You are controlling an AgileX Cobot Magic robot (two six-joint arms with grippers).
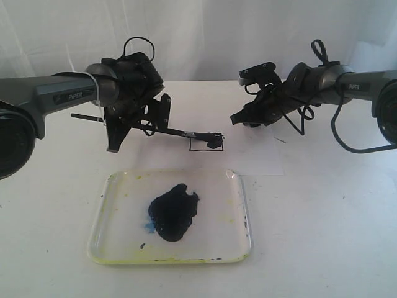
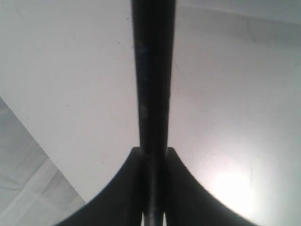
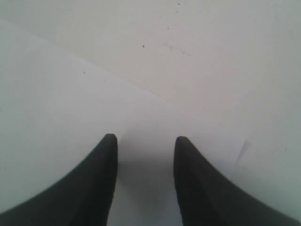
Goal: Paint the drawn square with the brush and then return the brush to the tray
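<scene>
My left gripper (image 1: 141, 124) (image 2: 153, 150) is shut on the brush (image 1: 180, 132) (image 2: 153, 70), a long thin black stick held nearly level above the table. The brush's dark tip (image 1: 214, 143) rests inside the drawn square (image 1: 197, 146), a small black-outlined rectangle on the white paper sheet (image 1: 260, 155). A small dark patch sits at the square's right end, and the rest of its inside is white. The clear tray (image 1: 111, 239), with yellowish stains and a dark navy paint blob (image 1: 173, 211), lies in front of the square. My right gripper (image 1: 240, 118) (image 3: 145, 139) hangs open over the paper, holding nothing.
The white table (image 1: 322, 236) extends around the tray and paper. A white curtain (image 1: 205, 31) closes off the back. A black cable (image 1: 338, 133) loops down from the right arm.
</scene>
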